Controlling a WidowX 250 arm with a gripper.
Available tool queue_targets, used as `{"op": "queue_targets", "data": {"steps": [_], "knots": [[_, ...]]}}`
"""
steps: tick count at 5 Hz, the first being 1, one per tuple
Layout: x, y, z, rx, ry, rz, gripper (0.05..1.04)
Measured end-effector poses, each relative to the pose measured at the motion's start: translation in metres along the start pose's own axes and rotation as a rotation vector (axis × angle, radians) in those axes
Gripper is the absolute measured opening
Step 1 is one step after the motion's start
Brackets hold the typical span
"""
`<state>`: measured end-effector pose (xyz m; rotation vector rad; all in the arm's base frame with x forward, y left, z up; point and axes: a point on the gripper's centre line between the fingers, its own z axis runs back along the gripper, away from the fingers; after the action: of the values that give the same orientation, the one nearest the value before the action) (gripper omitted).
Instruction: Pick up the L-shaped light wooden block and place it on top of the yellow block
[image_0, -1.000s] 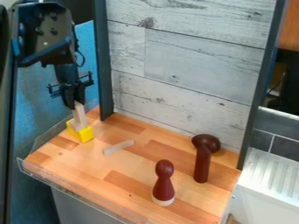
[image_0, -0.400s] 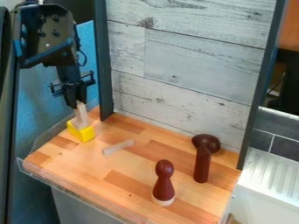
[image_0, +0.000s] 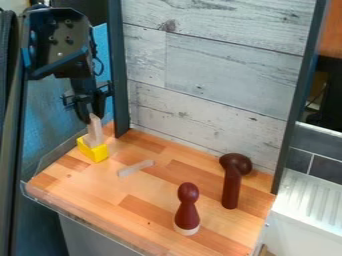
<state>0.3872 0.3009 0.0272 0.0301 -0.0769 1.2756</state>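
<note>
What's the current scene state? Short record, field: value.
gripper: upper left, above the back-left corner of the wooden surface
held: apparently the pale wooden stick, near-upright, fingers either side of its top
under stick: yellow block, at its lower end
loose piece: pale wooden strip, lying flat near the yellow block
front: dark red-brown pin-shaped piece, pale base
right: dark brown round-headed piece with straight shaft
surface: wooden counter
backdrop: whitewashed plank wall

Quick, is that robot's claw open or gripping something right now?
Gripper: closed on the upper end of the pale wooden piece, at the yellow block.
</note>
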Motion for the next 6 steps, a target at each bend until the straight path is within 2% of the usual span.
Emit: {"op": "queue_targets", "data": {"steps": [1, 2, 3, 4, 5, 6], "knots": [[-0.002, 0.0, -0.007, 0.002, 0.003, -0.015, 0.891], [-0.009, 0.002, -0.019, -0.002, 0.029, -0.031, 1.009], [-0.012, -0.001, -0.009, -0.048, 0.022, -0.045, 1.003], [-0.011, -0.002, 0.006, -0.113, 0.004, -0.057, 1.0], [-0.006, 0.003, 0.013, -0.18, -0.015, -0.046, 1.0], [-0.006, 0.007, 0.032, -0.213, -0.052, -0.09, 1.0]]}}
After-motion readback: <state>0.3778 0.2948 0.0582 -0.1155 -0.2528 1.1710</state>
